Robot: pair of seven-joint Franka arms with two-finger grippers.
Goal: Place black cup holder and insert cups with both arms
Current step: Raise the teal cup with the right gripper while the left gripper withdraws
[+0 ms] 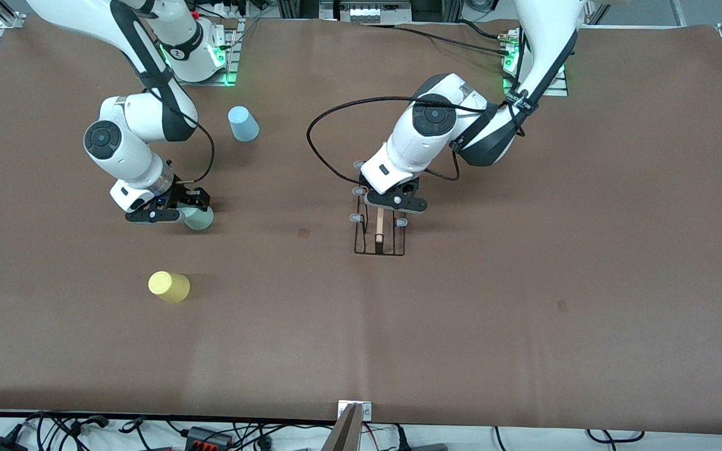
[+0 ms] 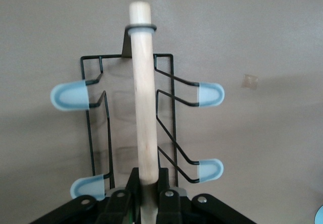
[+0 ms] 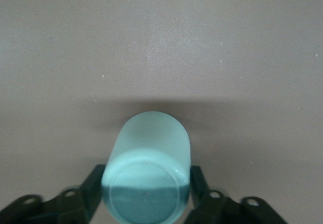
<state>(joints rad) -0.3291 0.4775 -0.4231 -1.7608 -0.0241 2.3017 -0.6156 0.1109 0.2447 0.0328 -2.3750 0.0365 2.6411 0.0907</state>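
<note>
We see the left gripper (image 1: 395, 212) clamped on the black cup holder's (image 1: 379, 236) wooden rod (image 2: 142, 93), while the right gripper (image 1: 187, 210), toward the right arm's end of the table from the holder, closes around the mint green cup (image 1: 198, 218).

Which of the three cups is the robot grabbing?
The mint green cup, clasped between the right gripper's fingers. The yellow cup and blue cup stand alone, untouched.

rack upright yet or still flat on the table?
Upright. The black cup holder stands on the table, wooden rod level, left gripper shut on it.
</note>
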